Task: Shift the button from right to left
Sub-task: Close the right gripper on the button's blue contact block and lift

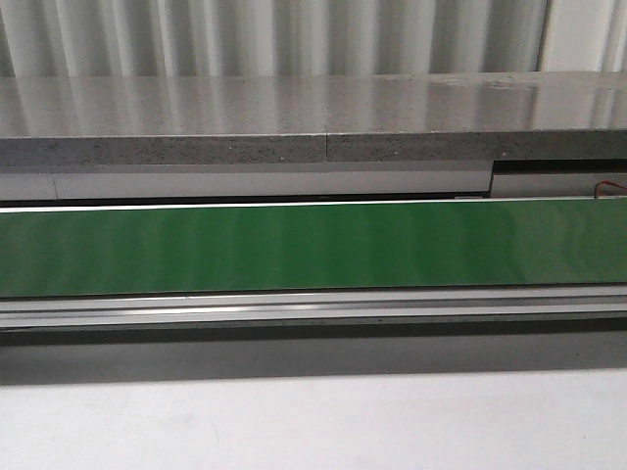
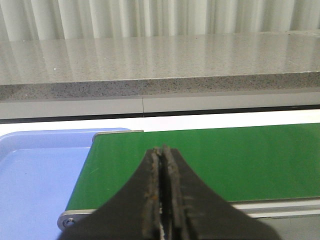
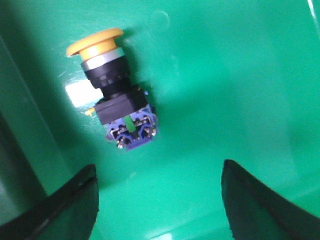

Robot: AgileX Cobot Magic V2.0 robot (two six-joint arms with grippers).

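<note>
The button (image 3: 112,90) lies on its side on the floor of a green bin (image 3: 225,90) in the right wrist view; yellow cap, black collar, blue contact block. My right gripper (image 3: 159,172) is open above the bin floor, with the button just beyond its fingertips and nearer the left finger (image 3: 75,200). My left gripper (image 2: 162,152) is shut and empty, held over the near edge of the green conveyor belt (image 2: 225,155). Neither gripper nor the button shows in the front view.
The green conveyor belt (image 1: 313,245) runs across the front view, with a metal rail (image 1: 313,305) in front and a grey stone ledge (image 1: 294,117) behind. A blue tray (image 2: 35,175) sits off the belt's left end. The green bin's wall (image 3: 20,145) rises beside the button.
</note>
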